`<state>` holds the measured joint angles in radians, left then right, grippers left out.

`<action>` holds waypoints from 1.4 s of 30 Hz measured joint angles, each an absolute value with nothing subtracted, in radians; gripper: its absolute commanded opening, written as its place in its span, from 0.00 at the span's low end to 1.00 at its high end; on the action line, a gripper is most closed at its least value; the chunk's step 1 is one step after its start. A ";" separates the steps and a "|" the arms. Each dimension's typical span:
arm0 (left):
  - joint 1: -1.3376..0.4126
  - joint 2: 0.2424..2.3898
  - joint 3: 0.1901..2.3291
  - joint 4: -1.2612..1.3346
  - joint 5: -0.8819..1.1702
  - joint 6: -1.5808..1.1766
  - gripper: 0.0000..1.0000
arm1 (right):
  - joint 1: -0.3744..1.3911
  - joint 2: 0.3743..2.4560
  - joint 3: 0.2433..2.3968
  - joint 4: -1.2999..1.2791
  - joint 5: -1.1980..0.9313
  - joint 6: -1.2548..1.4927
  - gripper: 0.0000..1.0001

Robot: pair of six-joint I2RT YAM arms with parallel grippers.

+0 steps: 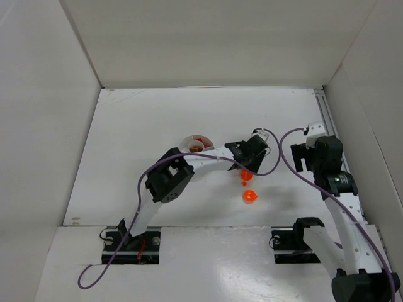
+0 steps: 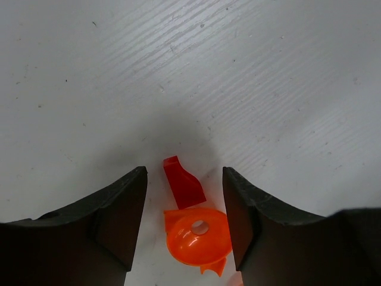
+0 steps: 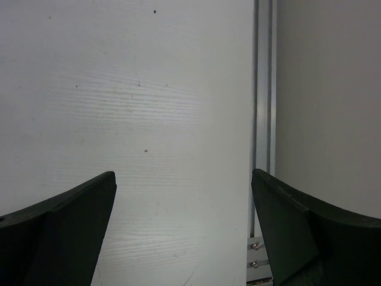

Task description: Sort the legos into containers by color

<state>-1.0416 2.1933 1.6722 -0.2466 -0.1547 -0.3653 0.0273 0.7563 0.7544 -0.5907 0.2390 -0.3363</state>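
Observation:
In the left wrist view a small red lego (image 2: 184,183) and a translucent orange rounded lego (image 2: 198,235) lie on the table, touching each other. Both sit between the dark fingers of my left gripper (image 2: 184,173), which is open; the right finger stands against the orange piece and the left finger is apart from it. From above, my left gripper (image 1: 247,162) is low over an orange lego (image 1: 245,174), with a tiny one (image 1: 244,184) and another rounded one (image 1: 250,196) nearer me. The white dish of containers (image 1: 198,143) lies left of it. My right gripper (image 3: 183,174) is open and holds nothing.
White walls (image 1: 50,126) enclose the table on three sides. A metal rail (image 3: 264,119) runs along the right edge, next to my right gripper (image 1: 303,151). Purple cables (image 1: 283,151) loop over both arms. My left arm partly covers the dish.

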 measured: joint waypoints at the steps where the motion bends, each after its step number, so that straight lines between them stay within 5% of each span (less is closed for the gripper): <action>1: -1.042 2.193 1.672 -0.249 -0.156 -0.369 0.46 | 0.027 0.752 0.754 -0.591 0.239 -0.337 1.00; 19: -1.042 2.204 1.657 -0.249 -0.233 -0.440 0.06 | 0.027 0.733 0.752 -0.591 0.235 -0.337 1.00; 29: -1.046 2.152 1.622 -0.231 -0.311 -0.442 0.05 | 0.027 0.712 0.752 -0.590 0.235 -0.337 1.00; 42: -0.959 1.770 1.496 -0.162 -0.409 -0.435 0.05 | 0.027 0.705 0.749 -0.589 0.235 -0.344 1.00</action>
<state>-0.9592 1.7699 1.4963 -0.1619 -0.4091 -0.4355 0.0273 0.7052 0.7490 -0.5892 0.2352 -0.3439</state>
